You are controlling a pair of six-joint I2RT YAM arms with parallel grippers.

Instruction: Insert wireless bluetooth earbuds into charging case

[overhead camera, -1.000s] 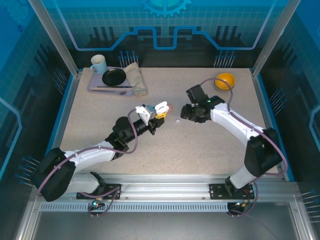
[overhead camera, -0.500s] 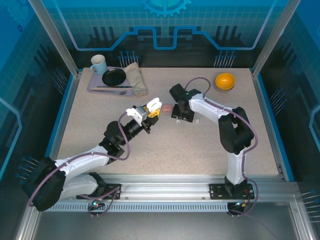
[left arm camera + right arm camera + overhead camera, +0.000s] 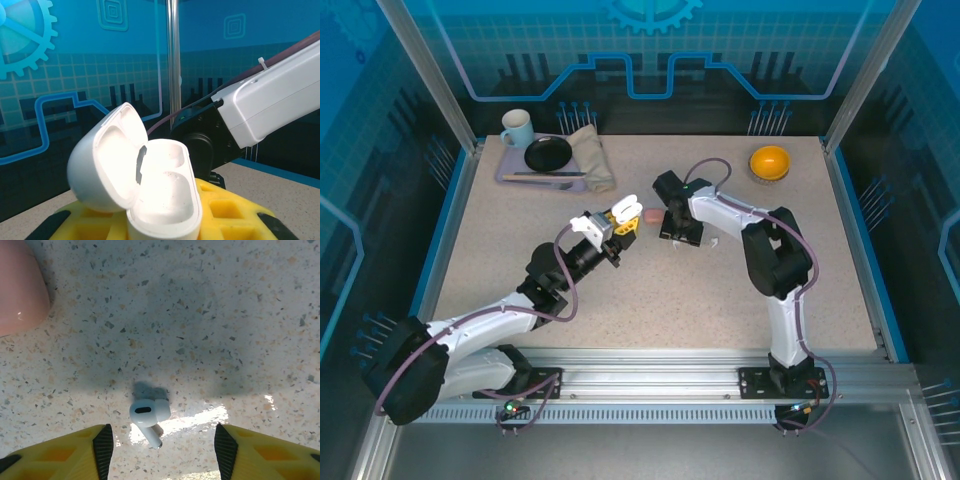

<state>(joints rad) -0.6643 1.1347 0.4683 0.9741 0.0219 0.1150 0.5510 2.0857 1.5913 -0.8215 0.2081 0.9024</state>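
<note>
Spread right claw (image 3: 162, 442) astride white earbud (image 3: 148, 415), lower centre: glossy, likely light and slippery; best pinched across bulb. Left claw (image 3: 623, 219) clamped on open charging case (image 3: 150, 185).

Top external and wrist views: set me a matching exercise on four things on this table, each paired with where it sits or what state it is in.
Things:
1. white charging case
2. white earbud
3. pink case
4. orange bowl

Places or states:
A. in the far right corner of the table
B. lying on the table between the fingers of the open right gripper, untouched
C. held up off the table in the left gripper, lid open
D. resting on the table between the two grippers

Pairs: 1-C, 2-B, 3-D, 4-A
</note>
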